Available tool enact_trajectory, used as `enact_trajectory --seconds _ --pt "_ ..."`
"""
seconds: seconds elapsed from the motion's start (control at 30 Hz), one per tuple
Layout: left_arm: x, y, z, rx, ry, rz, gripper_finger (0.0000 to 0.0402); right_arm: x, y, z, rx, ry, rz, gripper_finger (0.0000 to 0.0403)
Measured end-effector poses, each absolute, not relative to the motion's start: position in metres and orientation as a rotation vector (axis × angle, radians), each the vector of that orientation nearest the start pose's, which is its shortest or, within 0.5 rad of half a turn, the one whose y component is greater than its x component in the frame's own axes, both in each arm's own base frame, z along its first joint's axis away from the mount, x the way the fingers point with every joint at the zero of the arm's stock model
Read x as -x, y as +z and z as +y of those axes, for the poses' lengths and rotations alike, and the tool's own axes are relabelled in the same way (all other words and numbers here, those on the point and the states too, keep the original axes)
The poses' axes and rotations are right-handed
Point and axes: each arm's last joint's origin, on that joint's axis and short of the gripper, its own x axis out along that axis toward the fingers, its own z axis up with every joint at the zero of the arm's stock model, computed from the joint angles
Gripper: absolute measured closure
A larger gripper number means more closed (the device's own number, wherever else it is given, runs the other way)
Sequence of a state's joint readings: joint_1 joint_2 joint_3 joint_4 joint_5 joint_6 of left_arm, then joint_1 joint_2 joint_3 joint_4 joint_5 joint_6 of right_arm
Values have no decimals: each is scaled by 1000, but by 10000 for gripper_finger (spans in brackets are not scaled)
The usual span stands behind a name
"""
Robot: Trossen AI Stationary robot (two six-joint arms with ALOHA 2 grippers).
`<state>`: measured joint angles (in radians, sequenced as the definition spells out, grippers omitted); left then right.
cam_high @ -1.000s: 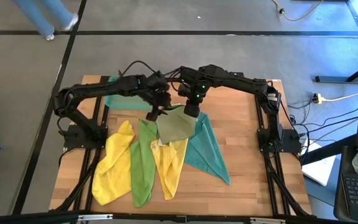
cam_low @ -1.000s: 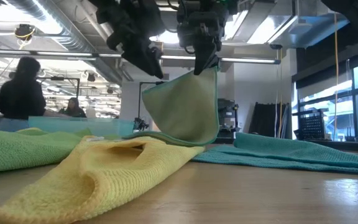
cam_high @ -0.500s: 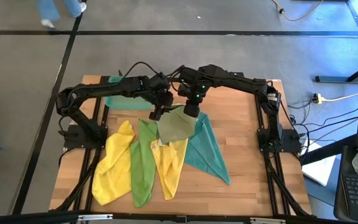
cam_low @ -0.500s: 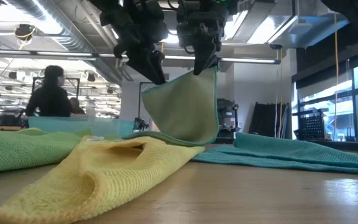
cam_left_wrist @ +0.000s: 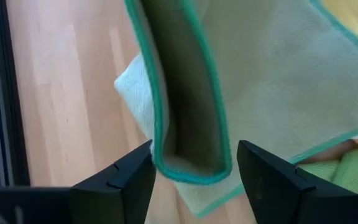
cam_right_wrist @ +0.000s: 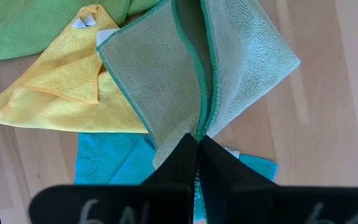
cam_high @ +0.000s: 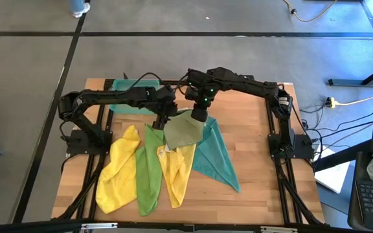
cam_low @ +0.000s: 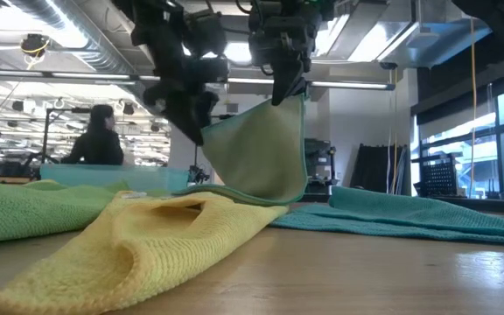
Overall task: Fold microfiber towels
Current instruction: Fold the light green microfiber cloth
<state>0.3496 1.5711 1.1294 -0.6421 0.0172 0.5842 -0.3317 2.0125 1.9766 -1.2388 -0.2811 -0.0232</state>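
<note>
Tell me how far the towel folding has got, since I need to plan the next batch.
Nothing looks finished: no folded towel shows. In hand is the olive towel: the right gripper is shut on its raised corner, and the left gripper is open around its other hanging edge. Left to do: two yellow towels, the green towel and the teal towel, all lying loose and crumpled.

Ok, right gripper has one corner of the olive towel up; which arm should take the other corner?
Left. The left gripper is open with the pale olive-green towel's hanging edge between its fingers, while the right gripper is shut on that towel.
</note>
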Motion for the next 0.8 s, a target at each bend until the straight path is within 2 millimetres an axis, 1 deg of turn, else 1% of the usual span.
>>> enact_trajectory --seconds 0.33,0.63,0.8 --pt "-294 232 108 -310 21 1119 191 -388 302 -125 -376 -38 1216 391" --pt "-294 232 108 -308 24 1120 191 -388 302 -125 -378 -39 1216 391" --pt "-293 232 109 -328 58 1135 192 -388 302 -125 -378 -38 1216 391"
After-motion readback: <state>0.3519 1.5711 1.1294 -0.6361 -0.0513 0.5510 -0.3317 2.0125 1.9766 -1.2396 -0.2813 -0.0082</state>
